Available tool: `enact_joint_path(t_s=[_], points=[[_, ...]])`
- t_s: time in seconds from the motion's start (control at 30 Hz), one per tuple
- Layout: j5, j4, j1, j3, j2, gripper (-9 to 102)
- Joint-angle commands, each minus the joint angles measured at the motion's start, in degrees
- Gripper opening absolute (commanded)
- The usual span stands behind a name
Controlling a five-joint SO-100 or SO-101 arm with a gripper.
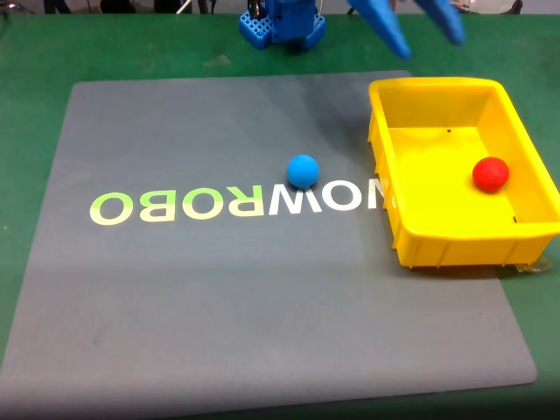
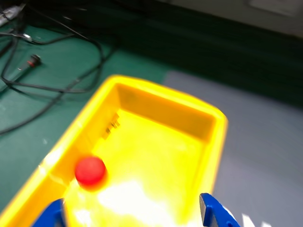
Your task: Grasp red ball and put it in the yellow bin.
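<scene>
Fixed view is showing you the ball sitting inside the bin, near its right wall, free of the gripper. The bin is lying at the mat's right edge, its long axis running from near edge to far edge. Wrist view is showing you the jaws spread open above the bin, holding nothing, the ball resting below them.
</scene>
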Motion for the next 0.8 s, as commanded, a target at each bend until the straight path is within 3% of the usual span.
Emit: enact_joint_path(t_s=[0.0,0.1,0.23,0.3,0.77], points=[[-1.2,6.5,5.4,13.3,22.9,9],[-3.3,17.1,10.1,26.1,39.5,0],[-5.9,31.0,14.9,39.1,59.2,0],[-4.7,36.5,15.7,40.1,61.0,0],[-5.6,44.3,21.3,49.8,61.0,0]])
